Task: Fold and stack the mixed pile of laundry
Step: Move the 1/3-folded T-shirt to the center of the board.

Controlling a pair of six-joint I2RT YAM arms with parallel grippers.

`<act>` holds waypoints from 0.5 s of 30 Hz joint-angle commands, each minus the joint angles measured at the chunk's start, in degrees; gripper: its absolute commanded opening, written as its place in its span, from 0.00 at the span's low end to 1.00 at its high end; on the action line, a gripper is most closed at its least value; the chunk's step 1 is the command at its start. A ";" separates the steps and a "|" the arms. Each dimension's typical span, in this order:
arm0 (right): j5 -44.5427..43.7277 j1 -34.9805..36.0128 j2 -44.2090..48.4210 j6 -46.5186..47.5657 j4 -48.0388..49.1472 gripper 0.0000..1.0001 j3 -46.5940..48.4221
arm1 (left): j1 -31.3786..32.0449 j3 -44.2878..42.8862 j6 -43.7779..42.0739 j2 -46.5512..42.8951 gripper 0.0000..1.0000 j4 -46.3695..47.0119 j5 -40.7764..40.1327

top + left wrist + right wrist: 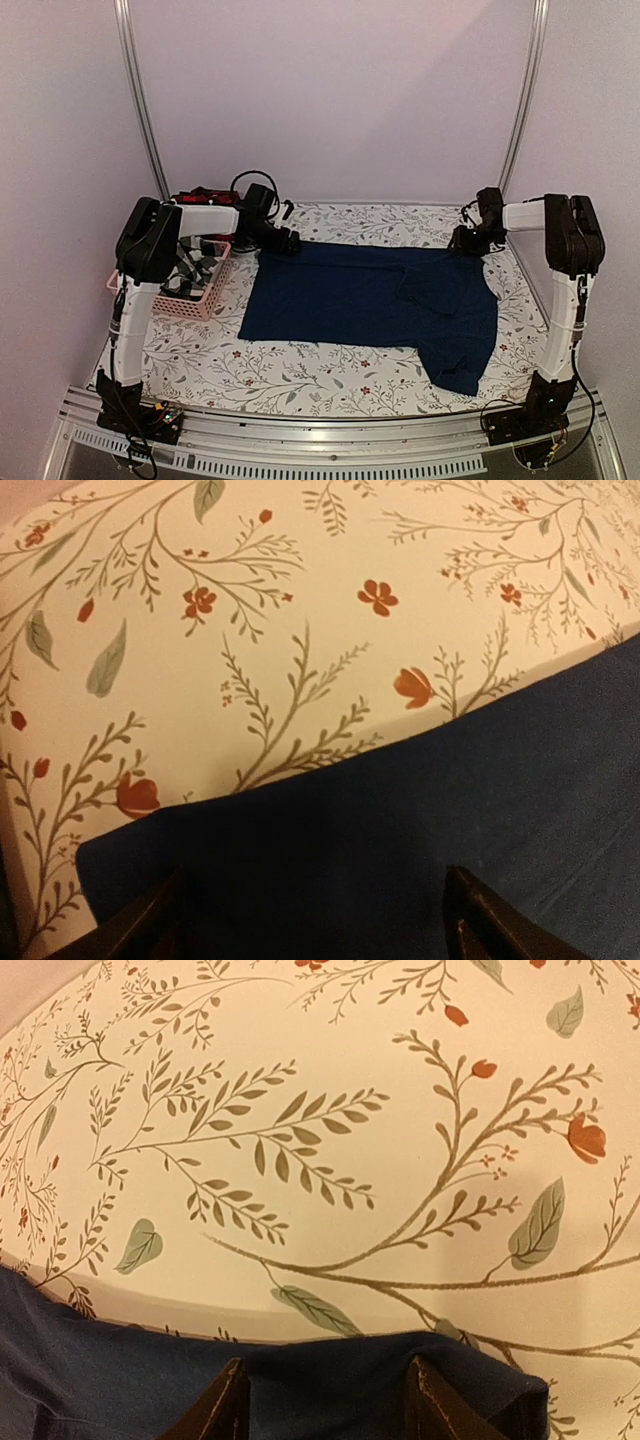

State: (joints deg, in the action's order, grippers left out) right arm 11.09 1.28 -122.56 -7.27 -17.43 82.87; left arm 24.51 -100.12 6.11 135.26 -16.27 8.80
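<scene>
A navy blue shirt lies spread flat across the middle of the floral table, one part folded down toward the front right. My left gripper (288, 240) hovers over its far left corner, open; in the left wrist view its dark fingertips (480, 920) stand wide apart above the flat navy cloth (400, 810). My right gripper (465, 240) is at the far right corner. In the right wrist view its fingers (430, 1400) stand apart, with a raised edge of the navy cloth (100, 1380) across the gap between them. The rest of the laundry pile, a black-and-white checked piece (195, 268), sits in the basket.
A pink slotted basket (205, 298) stands at the left edge of the table, under the left arm. Red and black cloth (200, 195) shows behind it. The table's floral cover (300, 370) lies bare in front of the shirt. Metal frame posts rise at both back corners.
</scene>
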 commanded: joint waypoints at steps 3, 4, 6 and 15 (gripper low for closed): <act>-3.51 0.17 -8.79 3.58 -6.98 0.51 10.53 | -1.88 -9.74 0.76 8.93 0.86 -11.65 -10.59; -3.45 0.33 -9.86 3.84 -8.14 0.51 12.81 | -2.38 -11.30 1.06 10.17 0.86 -12.30 -11.24; -3.56 0.38 -13.46 4.23 -10.33 0.51 18.34 | -3.66 -14.75 1.42 11.74 0.86 -13.29 -11.54; -0.82 0.57 -23.88 5.18 -19.28 0.57 42.64 | -4.85 -20.04 -0.98 9.95 1.00 -8.89 -8.04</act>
State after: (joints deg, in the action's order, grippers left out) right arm 8.95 1.87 -145.45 -2.76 -31.11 122.48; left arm 20.78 -120.86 6.11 146.87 -24.32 0.36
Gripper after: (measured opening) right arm 0.547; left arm 0.988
